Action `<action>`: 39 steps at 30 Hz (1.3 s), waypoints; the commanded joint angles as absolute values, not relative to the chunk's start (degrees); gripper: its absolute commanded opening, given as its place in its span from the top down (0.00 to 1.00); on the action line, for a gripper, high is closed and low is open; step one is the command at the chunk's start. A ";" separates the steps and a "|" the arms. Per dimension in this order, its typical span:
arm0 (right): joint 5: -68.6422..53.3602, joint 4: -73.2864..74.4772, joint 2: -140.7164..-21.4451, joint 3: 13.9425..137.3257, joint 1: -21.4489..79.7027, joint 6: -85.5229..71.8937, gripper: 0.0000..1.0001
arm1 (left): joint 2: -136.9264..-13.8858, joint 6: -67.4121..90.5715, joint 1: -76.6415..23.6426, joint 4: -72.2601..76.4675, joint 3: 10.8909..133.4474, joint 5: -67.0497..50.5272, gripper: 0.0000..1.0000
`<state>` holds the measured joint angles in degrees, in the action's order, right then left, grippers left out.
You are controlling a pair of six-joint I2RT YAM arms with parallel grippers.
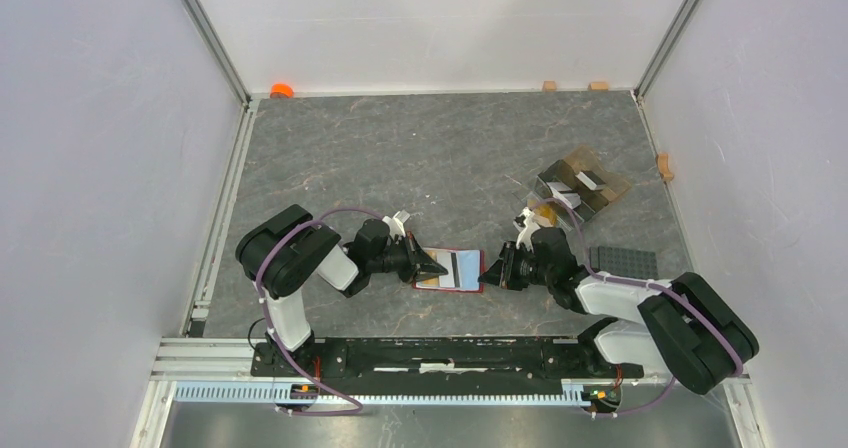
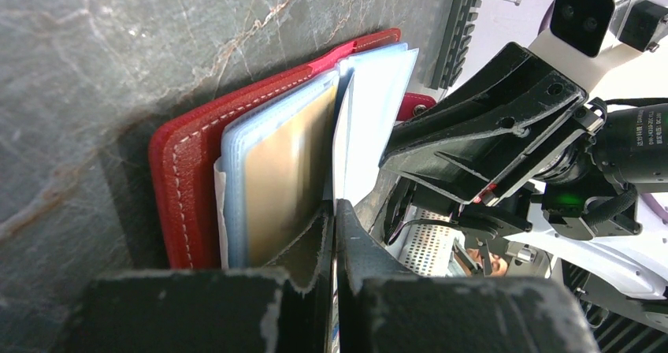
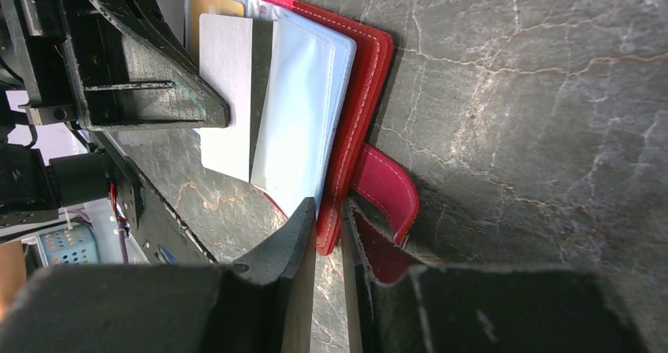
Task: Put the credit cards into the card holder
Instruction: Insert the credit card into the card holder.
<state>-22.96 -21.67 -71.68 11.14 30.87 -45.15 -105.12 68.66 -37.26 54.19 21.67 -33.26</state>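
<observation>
Red card holder [image 3: 369,85] lies open on bench [image 3: 536,148], between both arms. Left fingers [image 2: 334,219] shut, pinching pale blue card [image 3: 224,77] half inside clear sleeve [image 3: 303,109]. Right fingers [image 3: 331,208] near-closed astride holder's red edge, grip uncertain. Step: inserting card. Next: steady holder, push card fully home

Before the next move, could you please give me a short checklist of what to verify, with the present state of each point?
1. The card holder lies open between both arms: ok.
2. The left gripper is shut on the light card: ok.
3. The light card is fully inside a sleeve: not ok, one end is past the holder's edge.
4. The right gripper straddles the holder's edge: ok.
5. The right gripper holds that edge firmly: cannot tell.
6. The orange card sits in its sleeve: ok.
</observation>
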 commanded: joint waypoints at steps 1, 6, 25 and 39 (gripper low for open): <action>-18.11 -15.67 -71.13 12.89 31.38 -42.65 0.78 | -106.11 67.18 -37.62 52.59 21.54 -34.96 0.98; -16.29 -13.26 -71.34 13.78 31.38 -41.75 0.86 | -105.22 66.72 -37.53 51.39 20.92 -35.26 0.98; -13.23 -9.61 -72.77 14.85 31.34 -40.17 1.00 | -104.53 65.75 -37.28 49.36 21.68 -38.21 0.98; -13.69 -10.44 -73.23 15.99 33.11 -40.69 1.00 | -107.41 68.39 -38.14 53.34 24.04 -37.55 0.98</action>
<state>-17.54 -14.02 -71.72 15.11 32.27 -42.22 -106.37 68.34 -37.32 52.90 23.33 -37.52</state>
